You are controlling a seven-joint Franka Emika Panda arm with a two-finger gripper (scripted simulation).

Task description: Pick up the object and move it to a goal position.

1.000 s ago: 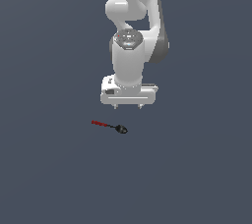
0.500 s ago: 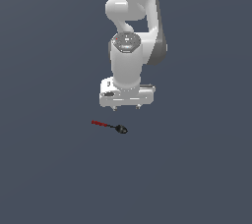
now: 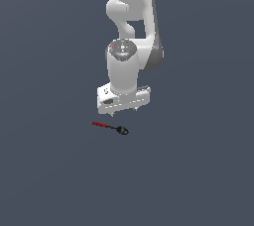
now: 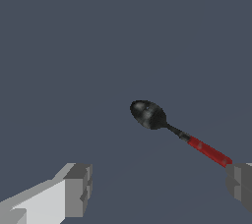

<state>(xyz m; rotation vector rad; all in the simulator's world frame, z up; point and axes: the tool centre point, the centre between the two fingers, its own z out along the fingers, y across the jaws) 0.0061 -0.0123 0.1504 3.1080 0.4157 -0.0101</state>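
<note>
The object (image 3: pixel 111 127) is a small spoon-like tool with a thin red handle, a short dark shaft and a black rounded head. It lies flat on the plain dark grey counter (image 3: pixel 198 170). In the exterior view the head points toward the exterior view's right and the red handle extends toward the exterior view's left. Nothing touches the object.

In the wrist view the object (image 4: pixel 177 132) appears between the two grey fingertips (image 4: pixel 78 188), with the end of the red handle close to one fingertip and the black head lying in the open space between them. From this view it cannot be determined whether that fingertip touches the handle.

The end effector (image 3: pixel 124 114) hangs above the object, offset slightly toward the exterior view's right, with clear space between its fingertips and the tool. Its fingers are spread wide apart and hold nothing. The fingers point straight down at the counter.

Above the end effector, the white wrist housing and arm links (image 3: pixel 130 46) rise vertically out of the exterior view's top edge.
</note>
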